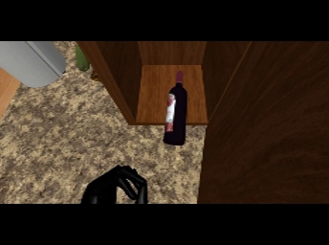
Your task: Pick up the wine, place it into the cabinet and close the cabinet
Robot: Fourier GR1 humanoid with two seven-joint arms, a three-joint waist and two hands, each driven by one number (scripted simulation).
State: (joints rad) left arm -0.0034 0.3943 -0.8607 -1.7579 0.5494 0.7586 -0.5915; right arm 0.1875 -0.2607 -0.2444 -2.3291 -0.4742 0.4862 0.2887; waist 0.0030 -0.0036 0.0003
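Speckled counter (54, 139): wine bottle (176, 112) overhanging cabinet shelf (153, 95) (lying flat).

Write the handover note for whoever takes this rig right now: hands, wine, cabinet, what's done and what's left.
One black hand shows at the lower edge, fingers curled, holding nothing; which hand it is cannot be told from this view. The other hand is not in view.
The wine bottle lies in the cabinet, neck pointing inward, its base overhanging the shelf's front edge.
The cabinet door stands open at the right.
Done: wine released in the cabinet.
Left: perhaps nudge the bottle further in, then close the door.
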